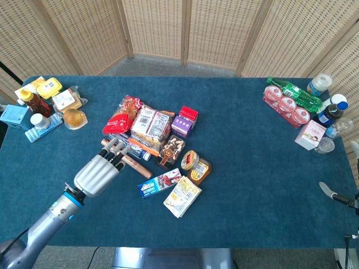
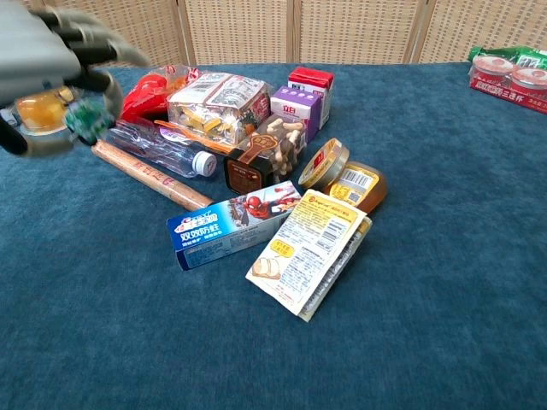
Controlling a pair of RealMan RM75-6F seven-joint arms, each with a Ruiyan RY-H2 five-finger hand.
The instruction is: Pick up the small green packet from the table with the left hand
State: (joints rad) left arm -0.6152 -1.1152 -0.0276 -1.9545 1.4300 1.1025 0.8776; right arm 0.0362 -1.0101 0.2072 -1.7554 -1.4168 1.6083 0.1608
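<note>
The small green packet (image 2: 83, 119) hangs well above the table, pinched between the thumb and fingers of my left hand (image 2: 43, 64) at the chest view's upper left. In the head view the left hand (image 1: 100, 170) is seen from above, left of the pile of goods, and it hides the packet. My right hand is out of both views; only a pale grey finger tip on a dark shaft (image 1: 331, 193) shows at the head view's right edge.
A pile sits mid-table: a long brown stick (image 2: 149, 175), a clear bottle (image 2: 162, 147), a blue toothpaste box (image 2: 232, 224), a yellow-white packet (image 2: 309, 251), a jar (image 2: 342, 177), snack bags and cartons. Jars and boxes (image 1: 47, 103) stand far left, bottles and cups (image 1: 303, 106) far right.
</note>
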